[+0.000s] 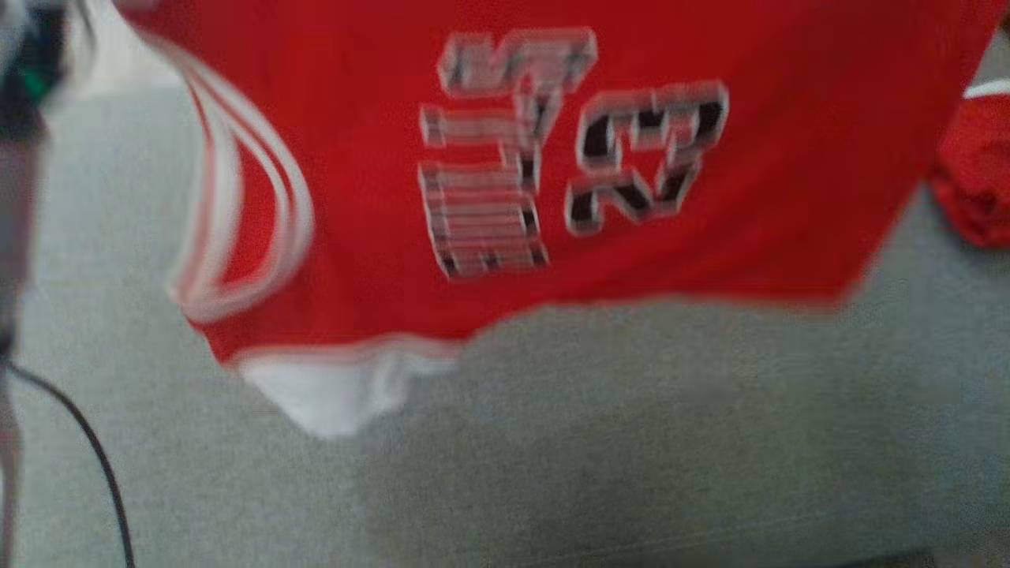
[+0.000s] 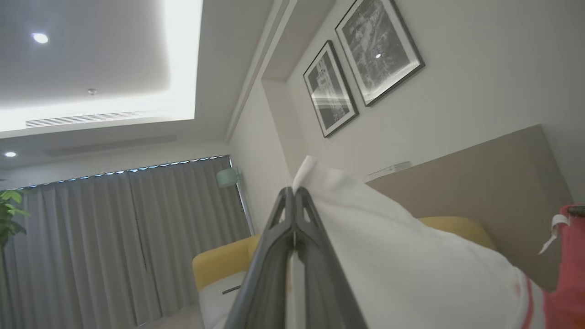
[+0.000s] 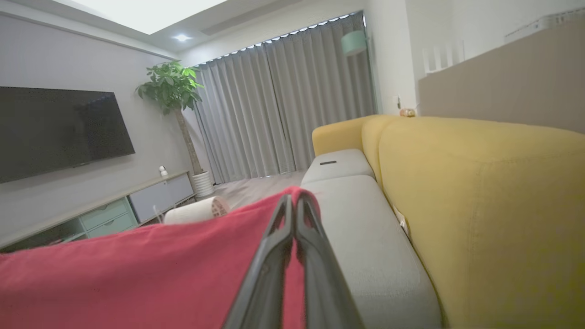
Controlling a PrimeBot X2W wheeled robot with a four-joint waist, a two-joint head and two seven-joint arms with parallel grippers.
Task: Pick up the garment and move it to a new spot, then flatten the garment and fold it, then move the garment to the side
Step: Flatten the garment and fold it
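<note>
Red jersey (image 1: 789, 197) clamped thinly in right claw (image 3: 295, 201), white trim (image 2: 388, 237) in left claw (image 2: 294, 194); may slip, dropping onto sofa (image 3: 361, 219) below.

Head view is blurring throughout; jersey (image 1: 710, 197) is running off the top edge, its print (image 1: 552, 150) is smearing but the number is still readable. Red cloth (image 1: 974, 173) is getting cut by the right edge.
</note>
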